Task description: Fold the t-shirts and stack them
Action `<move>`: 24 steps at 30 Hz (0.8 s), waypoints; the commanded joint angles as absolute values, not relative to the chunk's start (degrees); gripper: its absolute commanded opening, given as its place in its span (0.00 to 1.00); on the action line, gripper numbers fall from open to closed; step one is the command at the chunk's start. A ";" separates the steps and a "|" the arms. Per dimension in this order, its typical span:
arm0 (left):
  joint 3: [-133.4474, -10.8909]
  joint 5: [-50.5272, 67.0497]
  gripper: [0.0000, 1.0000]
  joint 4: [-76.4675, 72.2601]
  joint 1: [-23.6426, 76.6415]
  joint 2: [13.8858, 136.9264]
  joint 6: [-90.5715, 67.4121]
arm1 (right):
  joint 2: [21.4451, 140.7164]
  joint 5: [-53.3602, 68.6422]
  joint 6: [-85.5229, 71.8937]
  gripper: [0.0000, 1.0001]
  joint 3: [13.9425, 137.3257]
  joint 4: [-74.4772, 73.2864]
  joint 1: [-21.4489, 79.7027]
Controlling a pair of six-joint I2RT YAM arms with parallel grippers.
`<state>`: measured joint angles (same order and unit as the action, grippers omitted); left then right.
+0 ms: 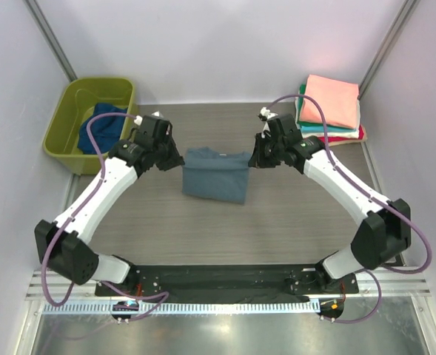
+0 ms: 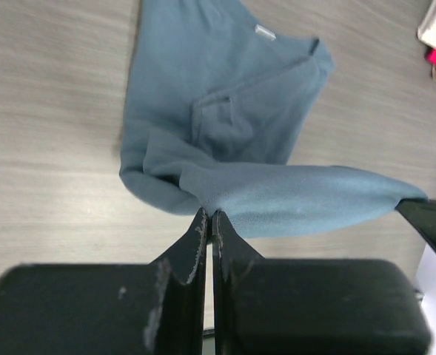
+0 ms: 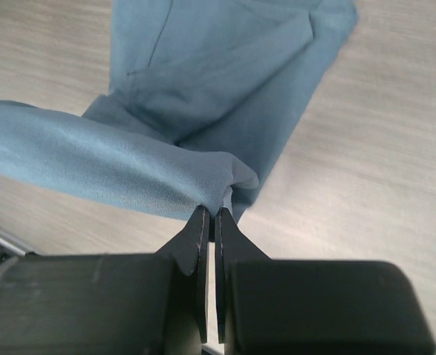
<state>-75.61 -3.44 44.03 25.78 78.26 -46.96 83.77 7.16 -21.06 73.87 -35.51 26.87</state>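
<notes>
Pinching grey-blue t-shirt [image 1: 216, 177] | left end effector [image 2: 209, 216] | right end effector [image 3: 210, 214] | label [image 2: 264, 31] unreadable

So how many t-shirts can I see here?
8: a grey-blue one mid-table, a navy one in the green tub, and six stacked far right: pink, green, teal, white, red, tan. More could be hidden.

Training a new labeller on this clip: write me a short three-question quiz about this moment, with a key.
1. True or false: the left gripper and the right gripper are both shut on the grey-blue t-shirt.
2. Which t-shirt tops the stack? A red, B salmon pink, C white.
3. Fill in: the navy t-shirt lies in the olive ___.
Key: 1 true; 2 B; 3 tub.
</notes>
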 commanded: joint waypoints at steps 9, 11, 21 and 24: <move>-87.70 -1.76 0.00 44.12 17.85 92.71 -42.80 | 94.12 3.87 -16.96 0.01 82.44 -36.39 22.50; -89.46 -0.88 0.00 44.21 17.32 96.05 -42.72 | 95.09 4.04 -16.70 0.01 83.49 -36.21 22.06; -105.45 3.07 0.00 46.58 14.59 112.05 -40.08 | 103.79 6.15 -16.87 0.01 90.08 -36.12 19.25; -110.64 6.14 0.00 46.84 13.71 117.85 -39.29 | 106.34 6.77 -16.96 0.01 91.23 -35.95 19.16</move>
